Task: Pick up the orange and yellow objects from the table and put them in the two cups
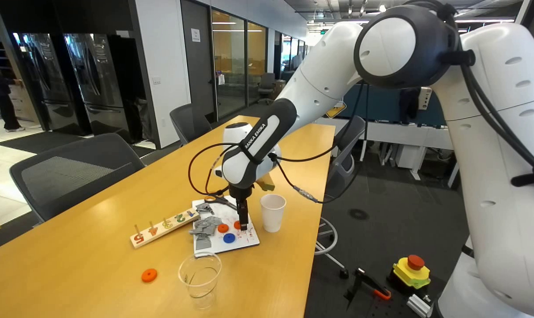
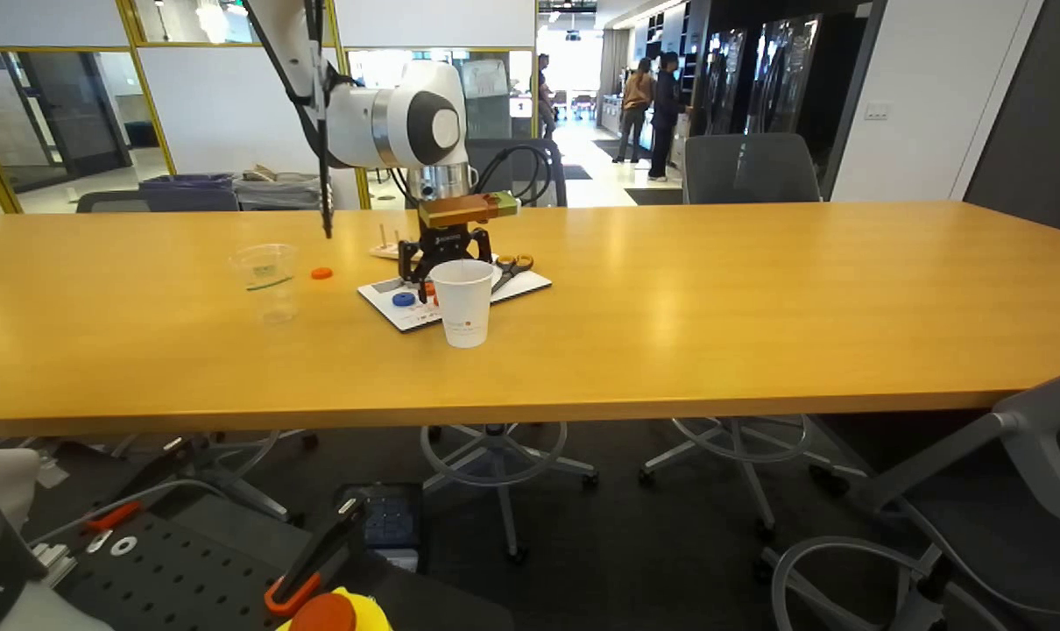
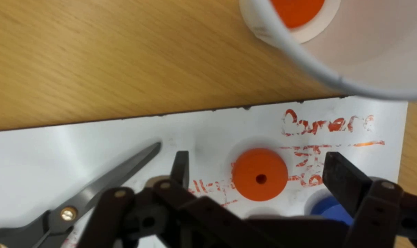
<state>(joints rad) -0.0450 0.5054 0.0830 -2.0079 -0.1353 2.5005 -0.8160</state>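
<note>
Only in wrist view, orange disc [image 3: 298, 11], partly visible, inside white cup [image 3: 370, 48]

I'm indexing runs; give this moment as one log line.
pincer: open, over orange disc | disc: on whiteboard, ungripped | white cup: orange piece inside
</note>
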